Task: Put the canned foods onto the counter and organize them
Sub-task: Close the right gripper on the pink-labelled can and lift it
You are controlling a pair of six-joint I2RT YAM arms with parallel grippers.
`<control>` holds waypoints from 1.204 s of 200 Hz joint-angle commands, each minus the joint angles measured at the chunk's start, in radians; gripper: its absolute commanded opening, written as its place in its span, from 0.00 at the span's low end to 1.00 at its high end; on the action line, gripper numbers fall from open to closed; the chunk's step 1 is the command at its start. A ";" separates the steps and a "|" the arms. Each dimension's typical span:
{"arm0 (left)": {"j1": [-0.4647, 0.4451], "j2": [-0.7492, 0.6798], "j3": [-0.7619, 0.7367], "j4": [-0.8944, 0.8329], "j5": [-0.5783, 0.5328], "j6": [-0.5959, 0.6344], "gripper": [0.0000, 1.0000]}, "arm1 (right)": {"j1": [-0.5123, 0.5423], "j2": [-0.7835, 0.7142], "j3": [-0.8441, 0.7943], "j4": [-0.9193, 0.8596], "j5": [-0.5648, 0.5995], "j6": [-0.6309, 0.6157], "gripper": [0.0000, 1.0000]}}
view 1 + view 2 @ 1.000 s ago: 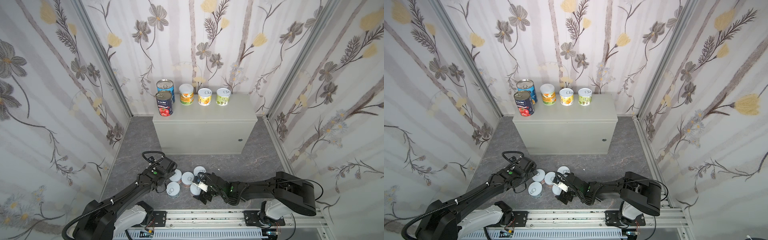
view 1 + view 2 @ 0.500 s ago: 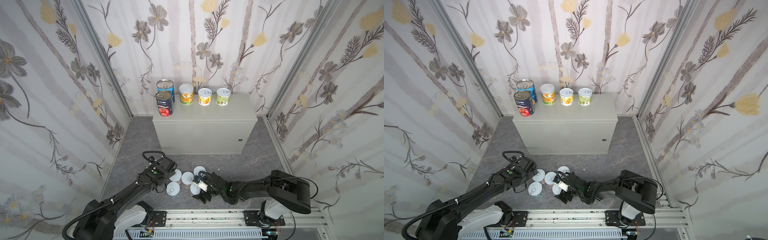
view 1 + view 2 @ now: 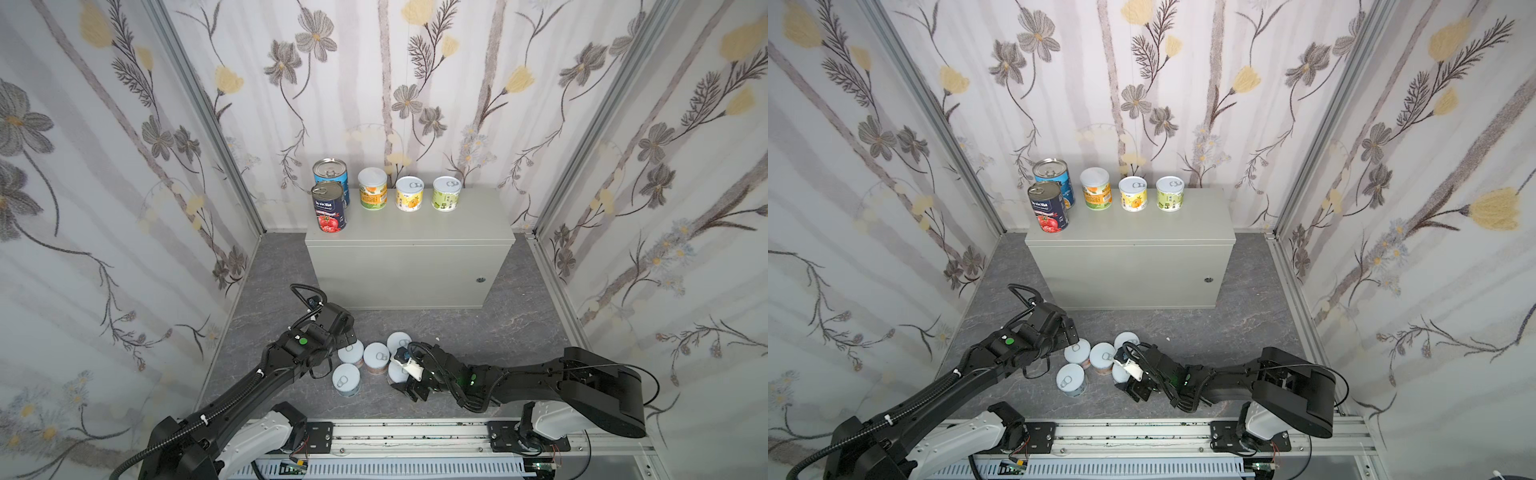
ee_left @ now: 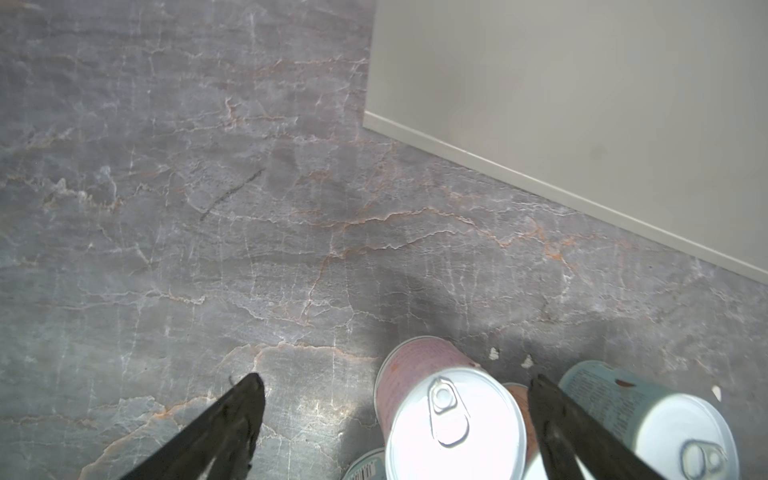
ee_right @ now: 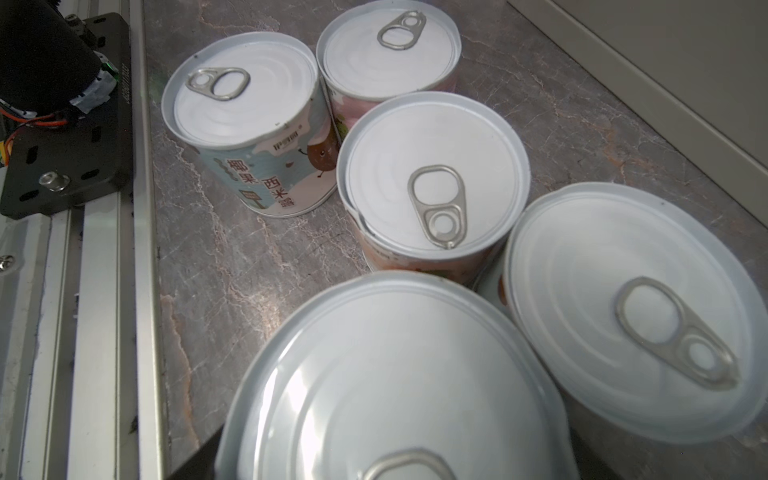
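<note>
The right gripper [image 3: 402, 376] lies low over the dark marbled floor [image 3: 478, 332], its jaws clenched on the sides of a short white-lidded can [image 5: 395, 374]. In the right wrist view that can fills the near part of the picture, with a dark finger [image 5: 197, 461] at its edge. Whether it rests on the floor or is raised off it cannot be told. Four more short cans stand upright in a tight cluster beside it: a pale-blue-labelled can [image 5: 249, 124] with printed characters, a pink-labelled can [image 5: 390, 50], a salmon-labelled can [image 5: 432, 178] in the middle and a fourth can [image 5: 623, 311] just beside the gripped one. The left gripper [image 4: 397, 379] hangs over the cluster's left edge, released, its jaws spread wide. The pink-labelled can stands between its black fingers [image 4: 232, 419], close to one and well apart from the other. The large light-grey metal box that serves as the counter [image 3: 409, 266] stands behind and bears five upright cans. A tall navy tomato can [image 3: 329, 206] is at the left front with a tall blue can [image 3: 330, 174] directly behind it. An orange-and-green-labelled can [image 3: 372, 189], a yellow-labelled can [image 3: 409, 194] and a green-labelled can [image 3: 446, 194] follow in a row along the back edge.
</note>
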 commanded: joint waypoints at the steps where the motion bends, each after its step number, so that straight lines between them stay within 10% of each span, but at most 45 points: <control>1: -0.014 -0.036 0.009 0.030 0.012 0.082 1.00 | -0.001 -0.064 -0.007 0.017 0.055 0.020 0.62; 241: -0.268 0.016 0.078 0.617 -0.022 0.385 1.00 | -0.208 -0.611 0.072 -0.231 0.194 0.053 0.57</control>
